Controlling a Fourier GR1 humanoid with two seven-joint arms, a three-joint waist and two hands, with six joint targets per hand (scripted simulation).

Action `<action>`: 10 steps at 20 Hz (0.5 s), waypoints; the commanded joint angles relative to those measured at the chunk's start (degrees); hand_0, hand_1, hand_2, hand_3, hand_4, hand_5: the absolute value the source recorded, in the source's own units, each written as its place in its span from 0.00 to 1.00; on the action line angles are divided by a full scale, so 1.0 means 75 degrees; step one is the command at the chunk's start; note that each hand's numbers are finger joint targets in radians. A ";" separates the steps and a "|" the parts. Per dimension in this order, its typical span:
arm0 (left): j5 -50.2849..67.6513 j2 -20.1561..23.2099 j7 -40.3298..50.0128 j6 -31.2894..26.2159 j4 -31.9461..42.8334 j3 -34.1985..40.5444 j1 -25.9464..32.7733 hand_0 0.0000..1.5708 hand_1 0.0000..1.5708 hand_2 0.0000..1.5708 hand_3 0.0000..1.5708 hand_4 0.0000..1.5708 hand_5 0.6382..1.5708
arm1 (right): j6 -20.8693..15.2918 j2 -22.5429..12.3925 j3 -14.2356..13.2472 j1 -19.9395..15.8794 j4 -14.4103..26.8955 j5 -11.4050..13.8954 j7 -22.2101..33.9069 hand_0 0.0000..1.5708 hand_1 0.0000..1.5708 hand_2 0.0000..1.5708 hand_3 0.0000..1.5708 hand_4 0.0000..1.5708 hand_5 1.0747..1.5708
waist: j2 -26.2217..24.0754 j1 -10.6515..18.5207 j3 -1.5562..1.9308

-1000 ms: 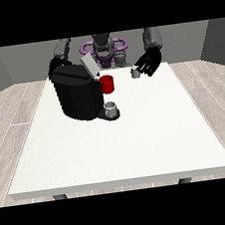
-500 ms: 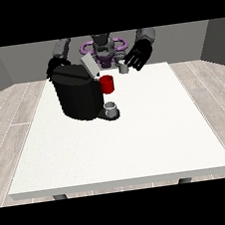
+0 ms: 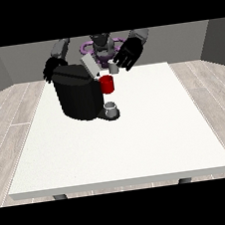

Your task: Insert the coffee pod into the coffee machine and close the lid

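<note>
The black coffee machine (image 3: pixel 80 96) stands on the left half of the white table (image 3: pixel 152 129), its grey lid (image 3: pixel 89 66) tilted up and open. A red part (image 3: pixel 108 84) juts from its front above a small grey cup (image 3: pixel 111 107) on the drip stand. The small grey coffee pod (image 3: pixel 113 68) hangs just right of the open lid, pinched under the fingers of the hand at the view's right (image 3: pixel 128 53). The hand at the view's left (image 3: pixel 51 69) hovers behind the machine's far left corner, fingers relaxed and holding nothing.
The robot's torso (image 3: pixel 102 46) rises behind the table's far edge. The table surface stretches wide in front of and to the right of the machine. Grey wood floor surrounds the table.
The hand at the view's right has lifted the pod off the table and carried it left, up to the open lid. The other hand has barely moved.
</note>
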 commanded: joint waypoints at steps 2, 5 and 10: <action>-0.0189 -0.0163 0.0281 0.0092 -0.0054 -0.0103 -0.0451 0.80 0.80 0.83 0.79 0.31 1.00 | -0.0095 -0.0031 -0.0143 -0.0376 0.0090 -0.0006 0.0111 0.00 0.00 0.00 0.00 0.32 1.00 | 0.0243 -0.0039 0.0002; -0.0077 0.0030 0.0139 -0.0200 0.0003 0.0024 -0.0490 0.83 0.83 0.85 0.79 0.31 1.00 | -0.0022 -0.0151 -0.0247 -0.0201 0.0087 -0.0024 -0.0156 0.00 0.00 0.00 0.00 0.35 1.00 | 0.0270 0.0004 0.0002; -0.0227 -0.0141 0.0203 0.0035 0.0174 -0.0022 -0.0383 0.83 0.83 0.84 0.78 0.32 1.00 | -0.0185 -0.0022 -0.0193 -0.0147 -0.0165 0.0008 -0.0043 0.00 0.00 0.00 0.00 0.33 1.00 | 0.0324 -0.0129 0.0001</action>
